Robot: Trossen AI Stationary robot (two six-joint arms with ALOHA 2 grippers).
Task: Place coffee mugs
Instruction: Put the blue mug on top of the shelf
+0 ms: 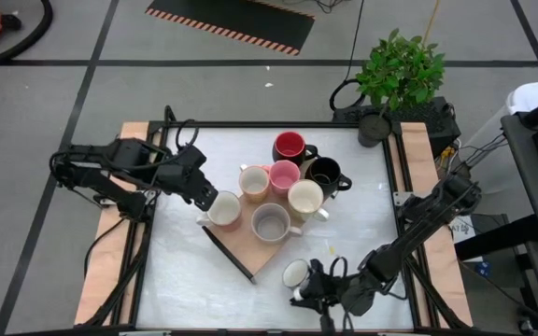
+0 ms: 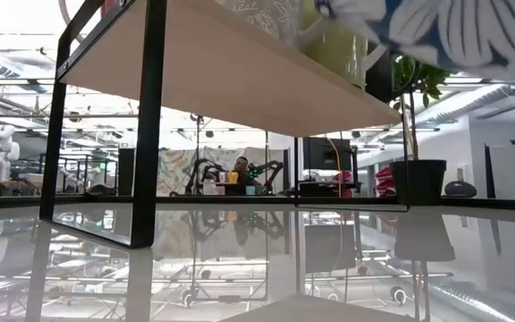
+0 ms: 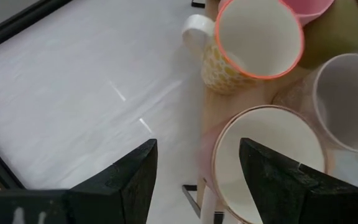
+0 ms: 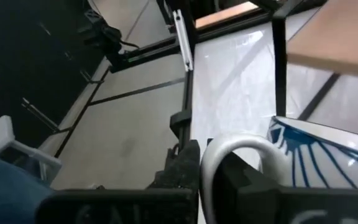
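A raised wooden shelf [image 1: 250,245] on a black frame stands mid-table. On it are a red mug [image 1: 290,146], a black mug [image 1: 325,173], a pink mug [image 1: 284,175], two cream mugs [image 1: 254,182] [image 1: 305,198], a grey mug [image 1: 271,222] and a white mug [image 1: 223,211]. My left gripper [image 1: 215,203] hovers open over that white mug [image 3: 266,162]. One finger is outside the rim and one over the inside, with a gap showing. My right gripper [image 1: 306,286], near the front edge, is shut on a white mug with blue markings [image 1: 295,273]. My right gripper pinches the blue-marked mug's white handle loop [image 4: 229,148] between its two fingers, one finger [image 4: 182,168] outside the loop and the other showing inside it. The fingers come about level from the table's right. The mug [image 2: 436,27] is upright and lifted clear of the table.
A green plant in a black pot [image 1: 398,79] stands past the table's far right corner. The shelf's black legs [image 2: 146,125] reach down to the table. Bare white table lies left of the shelf [image 1: 171,271] and at the right [image 1: 367,219]. A person [image 2: 240,165] sits far behind.
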